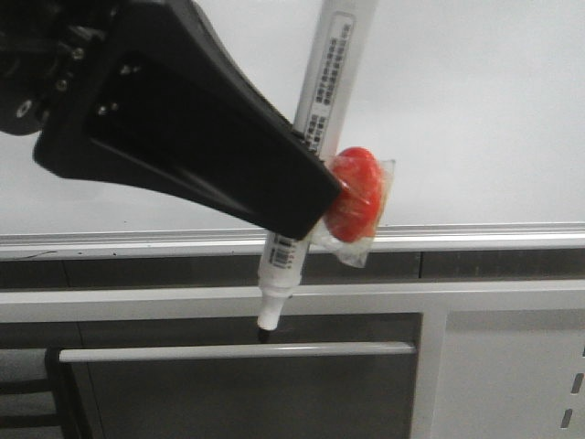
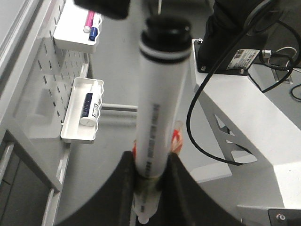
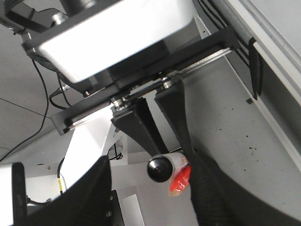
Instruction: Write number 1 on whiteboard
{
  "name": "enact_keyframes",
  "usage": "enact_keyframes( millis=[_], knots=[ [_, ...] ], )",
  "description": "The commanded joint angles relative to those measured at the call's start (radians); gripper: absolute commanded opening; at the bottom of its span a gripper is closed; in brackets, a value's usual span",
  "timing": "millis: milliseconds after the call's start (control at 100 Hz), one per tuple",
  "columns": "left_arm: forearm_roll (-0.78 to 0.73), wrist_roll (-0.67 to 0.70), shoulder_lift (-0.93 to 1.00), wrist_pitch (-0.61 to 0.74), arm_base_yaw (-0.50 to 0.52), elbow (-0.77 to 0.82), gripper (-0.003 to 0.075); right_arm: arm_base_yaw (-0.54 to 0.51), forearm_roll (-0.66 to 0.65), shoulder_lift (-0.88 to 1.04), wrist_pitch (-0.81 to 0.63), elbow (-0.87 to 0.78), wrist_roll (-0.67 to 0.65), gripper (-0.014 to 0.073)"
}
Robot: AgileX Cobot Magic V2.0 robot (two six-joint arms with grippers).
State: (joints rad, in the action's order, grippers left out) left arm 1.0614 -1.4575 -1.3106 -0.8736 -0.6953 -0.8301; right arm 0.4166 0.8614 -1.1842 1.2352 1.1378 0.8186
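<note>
Front view: The left gripper [image 1: 315,197] fills the upper left of the frame, its black fingers clamped on a white marker pen [image 1: 315,119]. The pen's long axis runs near vertical, tilted slightly, with the dark tip [image 1: 263,335] pointing down and the rear end leaving the frame at the top centre. A red piece in clear wrap [image 1: 358,197] sits against the pen just right of the fingers. The whiteboard [image 1: 475,101] spans the upper half of the frame behind the pen; its silver rail [image 1: 475,238] crosses the frame at mid height. No stroke of the number 1 can be made out on the board. The pen tip lies below the rail, in front of a white metal frame [image 1: 512,297] with a horizontal bar [image 1: 183,352].

Left wrist view: The pen [image 2: 162,113] rises from the centre bottom to the black end cap [image 2: 168,33] at the top centre, held between the two dark fingers [image 2: 124,188]. At the left, small white trays [image 2: 82,117] on a perforated panel hold spare markers.

Right wrist view: The right gripper [image 3: 150,188] has its fingers spread apart at the bottom of the frame, holding nothing. Between them, the left gripper's fingers [image 3: 174,113] close on the pen, seen end-on as a black cap [image 3: 160,168]. The floor is grey and speckled.
</note>
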Motion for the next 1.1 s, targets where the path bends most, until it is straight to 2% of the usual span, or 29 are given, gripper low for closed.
enact_keyframes(
  millis=[0, 500, 850, 1090],
  knots=[
    [0.053, 0.010, 0.021, -0.009, -0.005, -0.032, -0.0020, 0.002, 0.050, 0.009, 0.005, 0.035, 0.000, 0.0342],
    [0.057, 0.010, 0.021, -0.001, -0.005, -0.032, -0.0020, 0.052, 0.022, 0.005, -0.020, 0.035, -0.004, 0.0338],
    [0.073, 0.010, 0.021, -0.001, -0.005, -0.032, -0.0020, 0.052, 0.022, 0.005, -0.022, 0.035, -0.004, 0.0183],
    [0.073, 0.010, 0.021, -0.001, -0.005, -0.032, -0.0020, 0.052, 0.022, 0.005, -0.022, 0.035, -0.004, -0.0069]
  ],
)
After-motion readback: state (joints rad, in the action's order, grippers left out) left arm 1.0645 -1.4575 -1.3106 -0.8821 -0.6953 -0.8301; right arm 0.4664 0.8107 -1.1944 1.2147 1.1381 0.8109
